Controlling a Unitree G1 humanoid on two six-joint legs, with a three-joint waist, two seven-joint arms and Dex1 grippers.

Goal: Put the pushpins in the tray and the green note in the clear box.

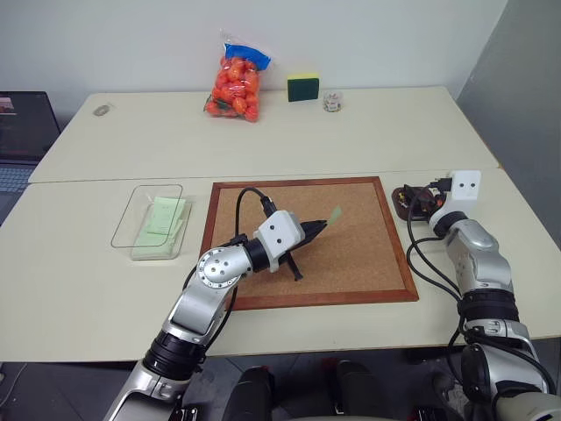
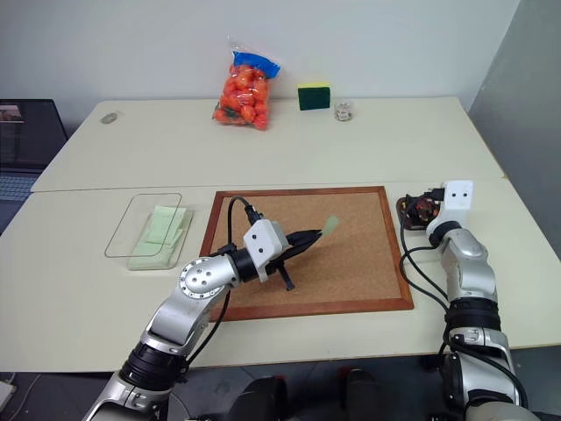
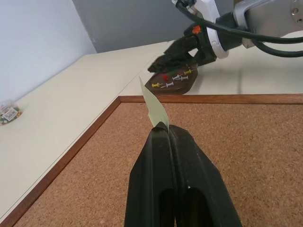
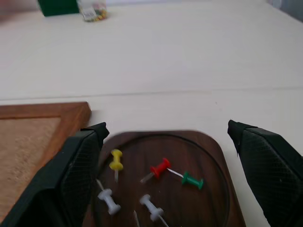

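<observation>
My left gripper (image 1: 323, 226) is shut on one corner of the green note (image 1: 334, 215), holding it just above the cork board (image 1: 351, 259). In the left wrist view the note (image 3: 154, 101) sticks up from the closed fingertips. Beyond the board's right edge sits the dark brown tray (image 4: 220, 158). In it lie a red pushpin (image 4: 160, 168), a yellow pushpin (image 4: 116, 160), a green one (image 4: 191, 180) and white ones. My right gripper (image 4: 166, 130) is open over the tray, with nothing between its fingers (image 4: 75, 170). The clear box (image 1: 123, 224) lies left of the board.
A stack of pale-green notes (image 1: 166, 219) lies inside the clear box. At the back of the far table are a bag of tomatoes (image 1: 237, 88), a green-and-yellow sponge (image 1: 303, 86) and a small jar (image 1: 332, 102). A laptop (image 1: 17, 132) sits at the far left.
</observation>
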